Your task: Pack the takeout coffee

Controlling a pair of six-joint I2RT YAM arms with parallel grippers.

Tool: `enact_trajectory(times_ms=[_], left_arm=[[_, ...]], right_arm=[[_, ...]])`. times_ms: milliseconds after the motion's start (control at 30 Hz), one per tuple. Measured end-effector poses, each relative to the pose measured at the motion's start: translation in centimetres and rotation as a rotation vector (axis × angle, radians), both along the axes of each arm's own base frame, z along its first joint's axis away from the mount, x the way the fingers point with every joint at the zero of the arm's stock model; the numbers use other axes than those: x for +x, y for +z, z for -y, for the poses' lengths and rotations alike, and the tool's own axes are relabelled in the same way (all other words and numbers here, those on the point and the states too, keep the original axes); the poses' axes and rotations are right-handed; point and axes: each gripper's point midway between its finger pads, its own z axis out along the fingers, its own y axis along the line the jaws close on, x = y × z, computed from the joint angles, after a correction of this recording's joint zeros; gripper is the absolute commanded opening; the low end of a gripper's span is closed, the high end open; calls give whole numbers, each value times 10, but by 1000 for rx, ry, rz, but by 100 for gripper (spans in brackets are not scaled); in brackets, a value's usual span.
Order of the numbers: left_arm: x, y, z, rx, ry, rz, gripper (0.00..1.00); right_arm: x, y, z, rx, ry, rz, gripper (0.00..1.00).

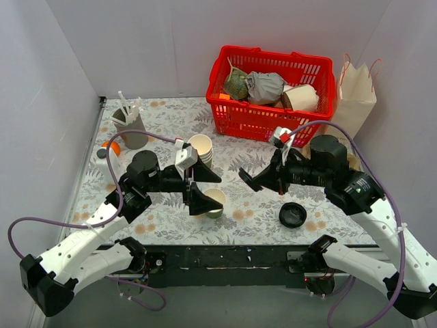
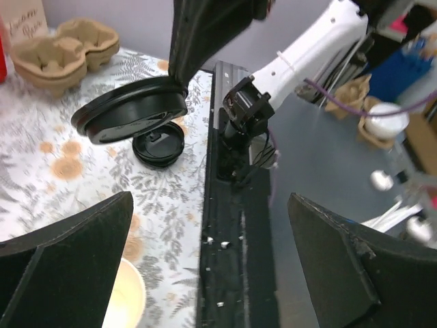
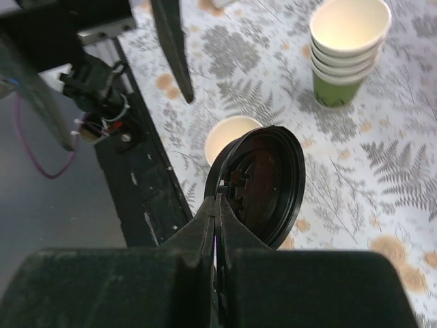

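**Lid pinched on the right, cup uncapped on the left**

And there it was: the right gripper (image 3: 218,205) had its fingers pressed together on the rim of the black lid (image 3: 266,184), holding it tilted on edge above the fern-print table (image 1: 164,219). The lid was close to the coffee cup (image 3: 229,137) but not on it. The cup stood upright and open-topped near the table's front edge, right by one finger of the left gripper (image 2: 210,197), whose fingers were spread wide and touched nothing I could see. Behind it sat the stack of cups (image 1: 201,147). A second loose lid (image 1: 293,215) lay flat on the table, well apart from the red basket (image 1: 246,119) at the back.
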Motion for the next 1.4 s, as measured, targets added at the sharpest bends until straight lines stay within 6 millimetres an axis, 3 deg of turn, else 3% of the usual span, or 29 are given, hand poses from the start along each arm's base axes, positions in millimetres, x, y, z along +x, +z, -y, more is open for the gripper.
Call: enact_trajectory(times_ms=[133,233,567,900,1033,1400], left_arm=[[-1,4,0,-17,-56,206,98],[8,6,1,-21,-17,224,98],[54,60,23,-122,241,-338,98],[100,38,42,-21,467,-770,98],[107,21,41,11,533,-864,98],[114,-4,48,13,568,-980,98]], right_arm=[[-15,38,-11,83,130,52,1],[-26,56,-10,95,215,136,1],[-23,55,-4,20,305,362,1],[0,37,-4,-89,286,417,1],[8,25,-10,-135,290,409,1],[19,-4,-29,-300,261,434,1]])
